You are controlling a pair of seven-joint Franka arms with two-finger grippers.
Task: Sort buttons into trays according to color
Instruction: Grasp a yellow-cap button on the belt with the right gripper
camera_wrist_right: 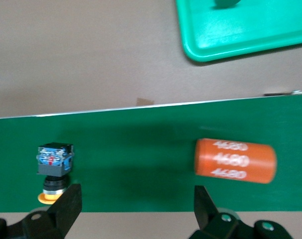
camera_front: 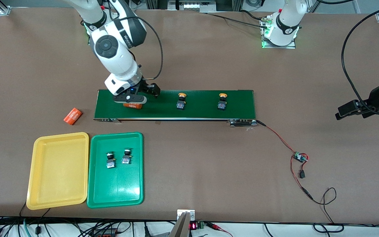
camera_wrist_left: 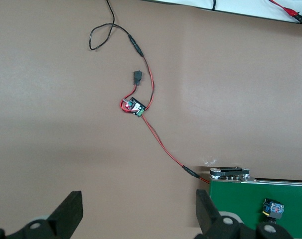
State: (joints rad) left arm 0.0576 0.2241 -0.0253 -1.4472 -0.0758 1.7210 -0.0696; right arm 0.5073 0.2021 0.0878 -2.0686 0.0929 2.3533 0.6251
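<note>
1. Brown and matte, the surface [camera_front: 189, 171] is carrying a long dark-green conveyor belt [camera_front: 202, 110] lying across its middle.
2. Two yellow-capped buttons are sitting on the belt: one [camera_front: 181, 100] near its middle, the other [camera_front: 222, 101] toward the left arm's end.
3. An orange cylinder with white print [camera_front: 133, 105] is lying on the belt toward the right arm's end.
4. A second orange cylinder [camera_front: 72, 116] is lying on the bare surface just off that end of the belt.
5. Nearer the front camera, the yellow tray [camera_front: 38, 194] and the green tray [camera_front: 117, 194] are sitting side by side, their long edges almost touching.
6. Two green-capped buttons, one [camera_front: 110, 160] and the other [camera_front: 126, 156], are resting close together in the green tray.
7. The right claw [camera_wrist_right: 136, 211] is hanging low over the belt with its fingers spread wide and gripping nothing, the printed cylinder lying just by one finger.
8. The left claw [camera_wrist_left: 139, 214] is waiting over the bare surface off the belt's other end, fingers wide apart and holding nothing.
9. A red-and-black wire is running from that belt end to a small circuit board [camera_front: 299, 157].
</note>
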